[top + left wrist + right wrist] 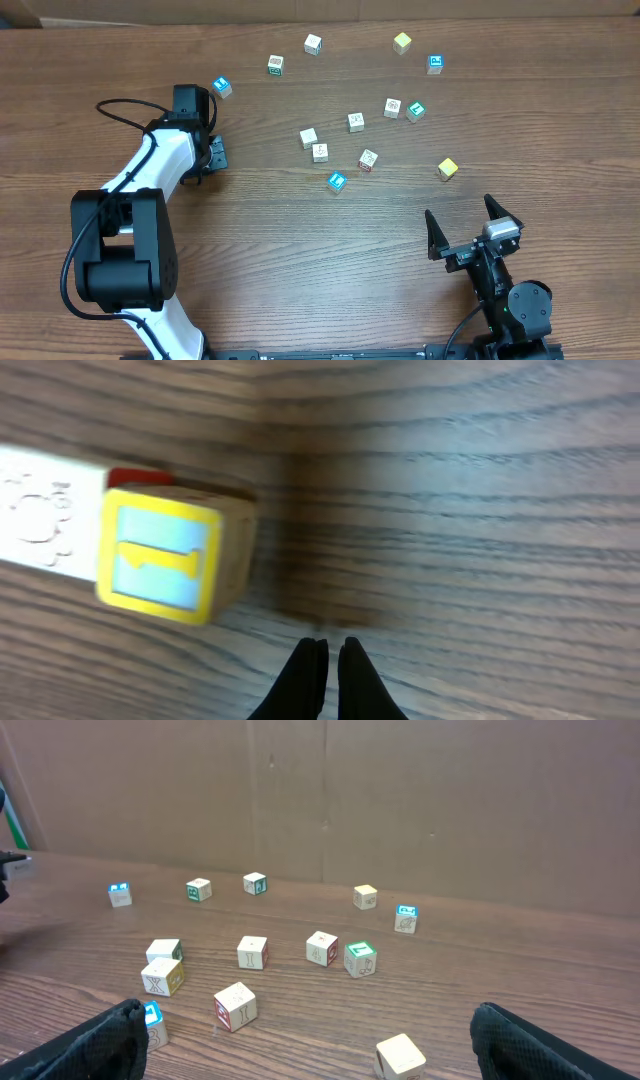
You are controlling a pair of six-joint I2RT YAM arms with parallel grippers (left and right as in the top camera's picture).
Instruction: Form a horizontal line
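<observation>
Jaws pressed together, empty, on the left gripper (330, 648); spread wide, empty, on the right gripper (310, 1025). Just ahead-left of the left fingertips, on the table (480, 510): part of the horizontal line (125, 510), a yellow-rimmed cube (160, 555) touching a white cube (40, 520). Loose cubes (355, 122) scattered over the table's far half.

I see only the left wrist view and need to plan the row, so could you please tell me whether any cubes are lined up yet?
Observer: Yes, a yellow-rimmed cube and a white cube are lined up; there is no row of four.
Operator: Thanks. Is the right arm busy?
Observer: No, the right fingers stand open and empty, short of the cubes.
Operator: Which cube is closest to the left arm?
Observer: The yellow-rimmed cube, beside the left fingertips.
</observation>
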